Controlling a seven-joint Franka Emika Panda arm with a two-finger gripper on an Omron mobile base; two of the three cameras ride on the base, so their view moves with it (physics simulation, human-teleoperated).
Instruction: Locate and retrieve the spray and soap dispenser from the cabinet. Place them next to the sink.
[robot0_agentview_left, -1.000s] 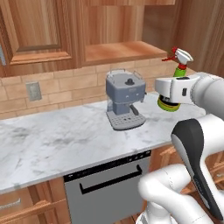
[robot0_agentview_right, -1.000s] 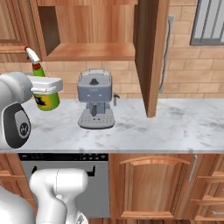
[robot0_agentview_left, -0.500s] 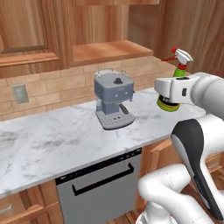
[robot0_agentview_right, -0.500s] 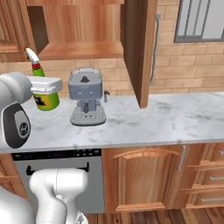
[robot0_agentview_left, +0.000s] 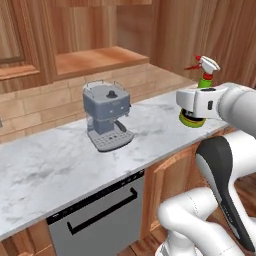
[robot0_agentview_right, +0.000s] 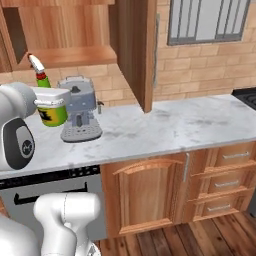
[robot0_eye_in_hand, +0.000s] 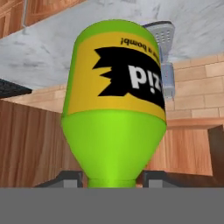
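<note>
Here, in the left base view, the two-finger gripper (robot0_agentview_left: 196, 111) was clamped on the slim bright green spray bottle (robot0_agentview_left: 201, 89), upright above the marble counter's (robot0_agentview_left: 60, 170) edge, right of the grey coffee machine (robot0_agentview_left: 106, 116); in the right base view the bottle (robot0_agentview_right: 49, 105) hung just left of that machine (robot0_agentview_right: 80, 116). In the hand view the fingers (robot0_eye_in_hand: 70, 178) flanked the bottle's neck (robot0_eye_in_hand: 114, 144), the yellow-black label inverted.

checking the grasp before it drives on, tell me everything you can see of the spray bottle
The spray is a slim bright green plastic-looking bottle with a yellow label bearing a jagged black patch and white lettering, a white trigger head and a red nozzle. It stands upright, off the counter, its neck rising above the white hand. The gripper is shut on its narrowing neck end, a dark finger on either side. It hangs beside the grey coffee machine, apart from it.
</note>
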